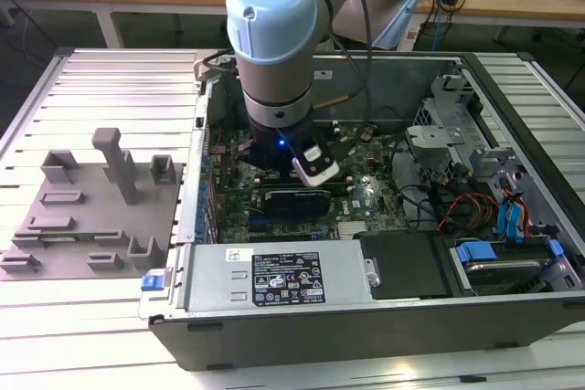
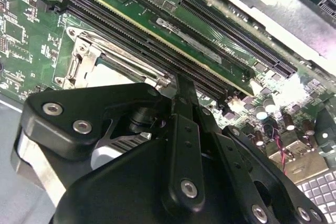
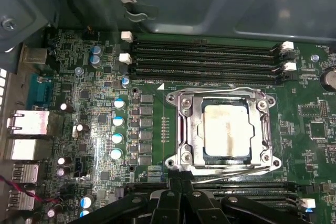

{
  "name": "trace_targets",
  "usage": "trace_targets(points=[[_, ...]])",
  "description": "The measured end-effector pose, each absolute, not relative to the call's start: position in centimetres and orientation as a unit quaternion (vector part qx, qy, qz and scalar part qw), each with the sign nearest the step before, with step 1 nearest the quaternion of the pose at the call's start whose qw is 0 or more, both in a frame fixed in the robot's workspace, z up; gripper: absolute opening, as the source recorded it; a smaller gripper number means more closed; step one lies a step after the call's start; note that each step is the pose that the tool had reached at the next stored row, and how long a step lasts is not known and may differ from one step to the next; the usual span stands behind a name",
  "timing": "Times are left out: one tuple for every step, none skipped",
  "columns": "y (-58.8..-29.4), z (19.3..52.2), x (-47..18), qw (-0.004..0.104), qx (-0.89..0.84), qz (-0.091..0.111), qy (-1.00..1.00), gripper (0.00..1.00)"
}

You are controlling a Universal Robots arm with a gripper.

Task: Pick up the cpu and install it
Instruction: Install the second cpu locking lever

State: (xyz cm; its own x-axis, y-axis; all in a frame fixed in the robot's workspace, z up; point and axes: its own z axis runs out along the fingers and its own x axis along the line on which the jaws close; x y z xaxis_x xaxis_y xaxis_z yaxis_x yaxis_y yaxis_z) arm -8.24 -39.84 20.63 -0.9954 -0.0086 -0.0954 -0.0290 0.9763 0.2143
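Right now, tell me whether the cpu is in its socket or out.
In. The cpu lies flat inside the socket frame on the motherboard, in the first wrist view.

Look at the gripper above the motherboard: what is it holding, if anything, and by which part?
Nothing. The gripper is shut and empty; the cpu sits in its socket frame, apart from the fingertips.

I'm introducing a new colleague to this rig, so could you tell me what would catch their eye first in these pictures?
First, the robot arm with its pale blue cap, reaching down into the open computer case in the exterior view. Next, in the first wrist view, the cpu, pale and silver-topped, sitting inside the metal socket frame on the green motherboard. The grey fixture plate lies at the exterior view's left.
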Motion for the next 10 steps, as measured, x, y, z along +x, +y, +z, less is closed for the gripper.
trace_targets(points=[[-39.84,20.63,-8.22,0.047,-0.009,0.108,0.993,0.11],[-39.85,20.61,-8.23,0.047,-0.009,0.109,0.993,0.11],[-39.85,20.56,-8.22,0.047,-0.009,0.111,0.993,0.11],[-39.85,20.50,-8.22,0.047,-0.009,0.113,0.992,0.11],[-39.84,20.43,-8.22,0.047,-0.009,0.115,0.992,0.11],[-39.84,20.36,-8.22,0.047,-0.009,0.117,0.992,0.11],[-39.84,20.26,-8.22,0.047,-0.009,0.118,0.992,0.11],[-39.84,20.18,-8.22,0.047,-0.009,0.119,0.992,0.11],[-39.76,19.92,-8.25,0.047,-0.009,0.122,0.991,0.11],[-39.49,19.89,-8.35,0.047,-0.009,0.122,0.991,0.11]])
